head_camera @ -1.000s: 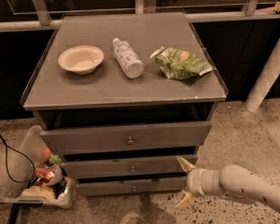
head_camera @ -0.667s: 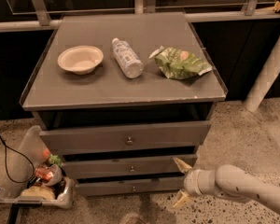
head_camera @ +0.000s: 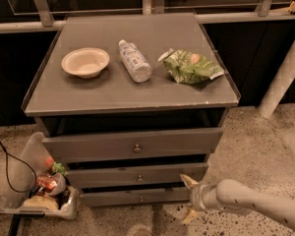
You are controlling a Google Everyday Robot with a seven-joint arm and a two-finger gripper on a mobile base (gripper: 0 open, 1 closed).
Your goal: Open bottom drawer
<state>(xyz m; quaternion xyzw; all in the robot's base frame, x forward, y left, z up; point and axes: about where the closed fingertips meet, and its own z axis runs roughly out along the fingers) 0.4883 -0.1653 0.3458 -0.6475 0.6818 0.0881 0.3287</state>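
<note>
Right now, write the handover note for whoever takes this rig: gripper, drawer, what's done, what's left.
Gripper: open, empty, low by the right end of the bottom drawer, not on its knob.
Bottom drawer: front looks pushed in; none of its inside shows.
Done: the approach only.
Left: bring the gripper to the knob, grip it, pull the drawer out.

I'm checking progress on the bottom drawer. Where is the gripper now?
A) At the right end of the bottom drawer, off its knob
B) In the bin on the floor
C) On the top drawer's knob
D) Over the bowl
A: the gripper sits low at the right end of the bottom drawer, fingers spread, well right of its knob.
</note>
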